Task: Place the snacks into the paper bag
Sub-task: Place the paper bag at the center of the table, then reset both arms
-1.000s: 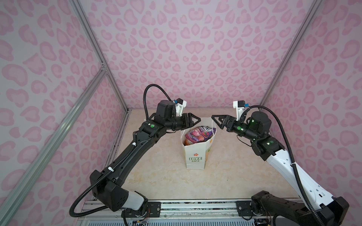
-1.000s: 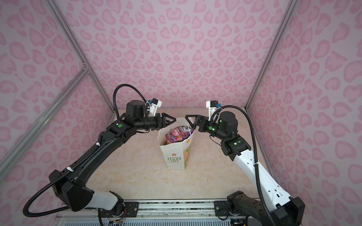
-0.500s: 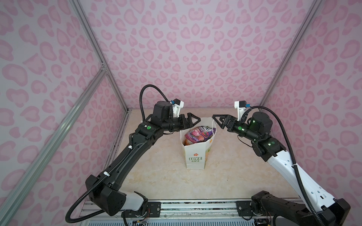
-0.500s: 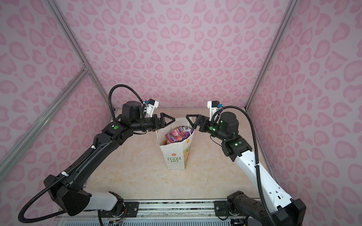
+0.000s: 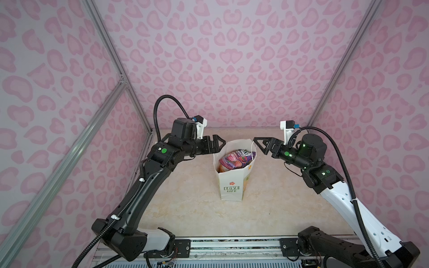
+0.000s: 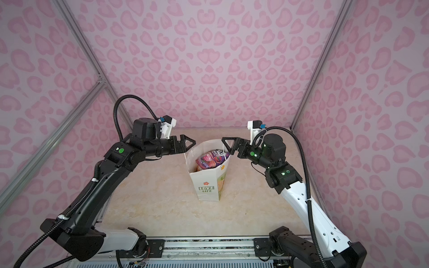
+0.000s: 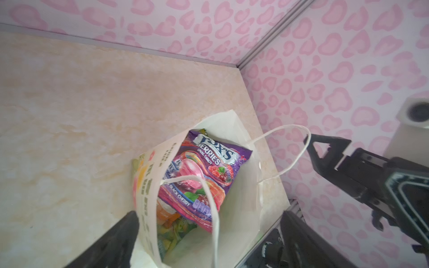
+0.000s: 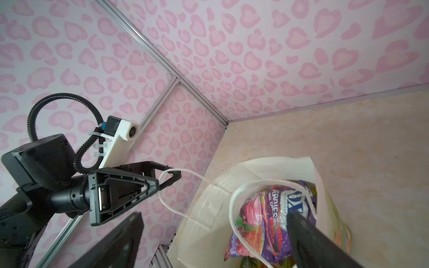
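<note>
The paper bag (image 5: 232,185) (image 6: 207,185) is seen standing upright near the middle of the table (image 5: 185,208). Bare marbled surface is left all round it in both top views. The pink walls (image 5: 232,69) and the front rail (image 5: 232,242) are well apart from it. The left gripper (image 5: 220,145) is held just beside the bag's rim on one side, and the right gripper (image 5: 259,146) on the opposite side, both raised above the table. The jaws of each are spread wide, and nothing is gripped between them. In the right wrist view a cord handle (image 8: 199,177) is seen crossing the tip of the left gripper's finger. Whether it is caught there cannot be told. Inside the bag a purple packet (image 7: 204,171) marked "FOX'S BERRIES" is laid uppermost. An orange packet (image 7: 166,213) and a yellow-green packet (image 7: 171,236) are partly covered beneath it.
</note>
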{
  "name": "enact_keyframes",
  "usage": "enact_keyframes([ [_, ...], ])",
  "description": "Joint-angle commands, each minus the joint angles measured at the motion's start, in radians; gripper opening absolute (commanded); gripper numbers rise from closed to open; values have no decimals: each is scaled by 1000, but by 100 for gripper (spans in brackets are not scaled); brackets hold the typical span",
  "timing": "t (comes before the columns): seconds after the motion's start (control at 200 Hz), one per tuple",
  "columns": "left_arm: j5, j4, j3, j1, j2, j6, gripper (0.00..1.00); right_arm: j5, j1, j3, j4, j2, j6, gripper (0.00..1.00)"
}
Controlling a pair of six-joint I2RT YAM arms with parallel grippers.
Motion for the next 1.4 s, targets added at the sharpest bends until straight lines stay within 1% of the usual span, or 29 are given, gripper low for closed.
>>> enact_keyframes([
  [0.0, -226, -107, 32, 9, -38, 60, 98, 36, 0, 13, -68, -39, -61, 99],
  [0.065, -307, -105, 19, 11, -84, 67, 98, 78, 0, 13, -118, -75, -89, 99],
  [0.12, -350, -71, -16, 10, -136, 63, 98, 124, 0, 14, -174, -101, -115, 99],
  [0.205, -413, 7, -113, 11, -235, 31, 98, 188, -2, 15, -252, -143, -162, 99],
  [0.275, -527, 67, -211, 10, -315, -7, 98, 238, -5, 3, -294, -175, -187, 99],
  [0.305, -577, 99, -255, 11, -350, -14, 98, 277, -6, -4, -310, -190, -200, 99],
  [0.33, -620, 126, -319, 10, -379, -25, 98, 313, -6, -10, -323, -202, -211, 99],
  [0.4, -731, 168, -433, 11, -450, -82, 98, 408, -9, -26, -369, -225, -227, 99],
  [0.485, -804, 210, -550, 11, -515, -103, 98, 515, -14, -51, -392, -243, -241, 99],
  [0.59, -913, 304, -710, 10, -563, -150, 97, 713, -22, -132, -370, -275, -258, 99],
  [0.66, -1013, 392, -823, 11, -564, -167, 97, 790, -42, -199, -324, -287, -278, 99],
  [0.73, -1117, 484, -911, 11, -537, -169, 97, 829, -71, -270, -258, -296, -299, 99],
  [0.775, -1179, 527, -947, 11, -509, -169, 97, 851, -85, -344, -183, -308, -313, 99],
  [0.86, -1274, 594, -971, 12, -448, -126, 97, 883, -113, -479, -27, -349, -320, 99],
  [0.91, -1337, 619, -971, 15, -407, -115, 97, 893, -134, -541, 34, -360, -324, 99],
  [0.96, -1385, 640, -972, 27, -368, -103, 97, 911, -158, -571, 63, -346, -322, 99],
  [1.005, -1424, 673, -976, 43, -335, -81, 97, 902, -189, -585, 80, -324, -329, 99],
  [1.06, -1483, 763, -1002, 52, -302, -5, 97, 886, -227, -600, 110, -287, -343, 99],
  [1.11, -1472, 867, -1034, 76, -271, 75, 97, 882, -262, -619, 150, -247, -346, 99],
  [1.17, -1355, 985, -1079, 127, -232, 153, 97, 855, -308, -645, 208, -199, -364, 99],
  [1.22, -1287, 1059, -1111, 163, -196, 193, 97, 858, -336, -667, 252, -165, -357, 99],
  [1.285, -1250, 1151, -1152, 190, -160, 245, 97, 859, -363, -703, 328, -135, -358, 99],
  [1.35, -1180, 1292, -1210, 215, -133, 308, 97, 899, -366, -761, 456, -108, -387, 99],
  [1.4, -1113, 1381, -1245, 244, -114, 311, 97, 929, -369, -798, 555, -76, -403, 99],
])
